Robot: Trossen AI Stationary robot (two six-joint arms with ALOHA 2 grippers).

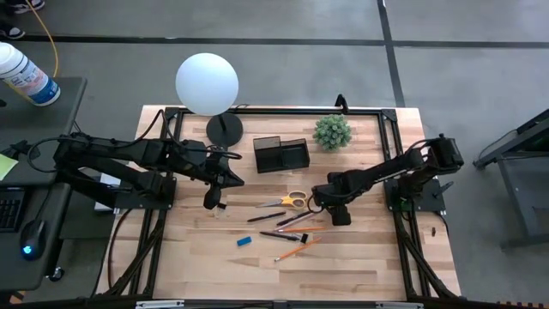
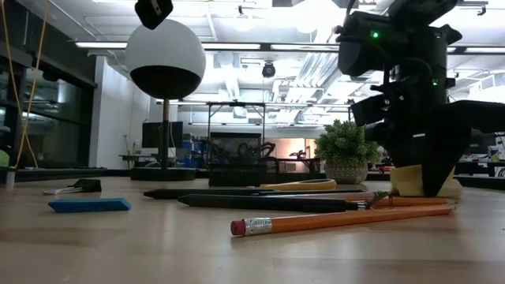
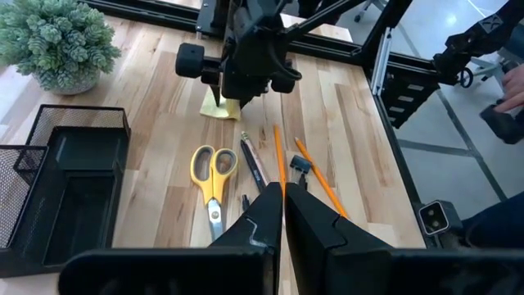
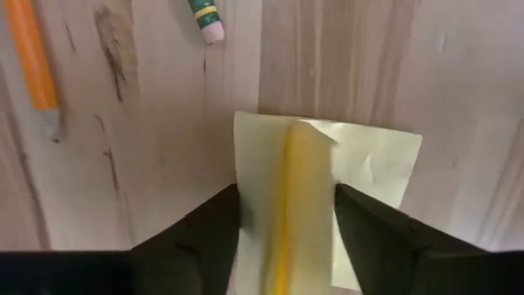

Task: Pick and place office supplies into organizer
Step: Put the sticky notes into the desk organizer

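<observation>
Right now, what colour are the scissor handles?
Yellow. The scissors show best in the left wrist view, lying on the table beside the pencils.
</observation>
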